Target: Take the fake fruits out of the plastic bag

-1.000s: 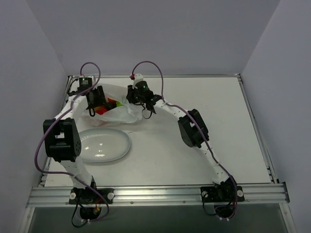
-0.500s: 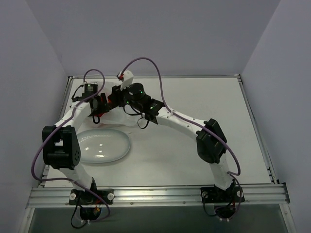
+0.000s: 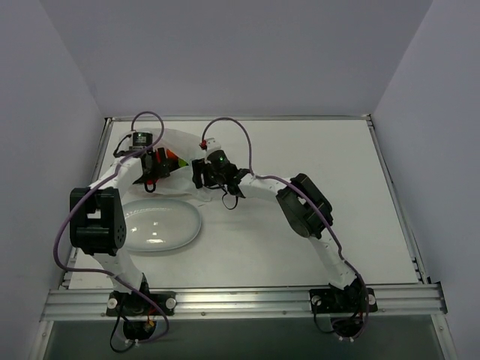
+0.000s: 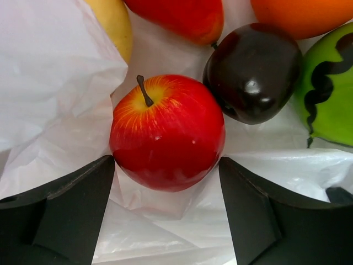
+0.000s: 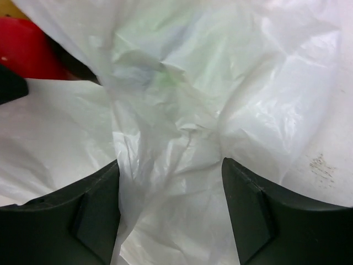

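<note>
The plastic bag (image 3: 183, 148) lies at the back left of the table with its mouth open. My left gripper (image 3: 154, 166) is inside it and open (image 4: 165, 204). The red apple (image 4: 165, 132) sits just ahead of the fingertips (image 4: 71, 210), between them, on the bag's plastic (image 4: 49, 72). Behind it lie the dark purple-black fruit (image 4: 253, 72), the green one (image 4: 331, 94), the orange (image 4: 300, 16), a yellow one (image 4: 113, 22) and another red one (image 4: 176, 16). My right gripper (image 3: 199, 174) is open at the bag's right side (image 5: 171, 210), with crumpled bag plastic (image 5: 176, 127) between its fingers.
A smooth white oval plate (image 3: 161, 225) lies on the table just in front of the bag, by the left arm. The table's left rail (image 3: 105, 150) runs close beside the bag. A red fruit (image 5: 27, 49) shows past the plastic in the right wrist view.
My right gripper reached over the bag and has drawn back and down to the bag's near right side. My left gripper has shifted slightly into the bag.
</note>
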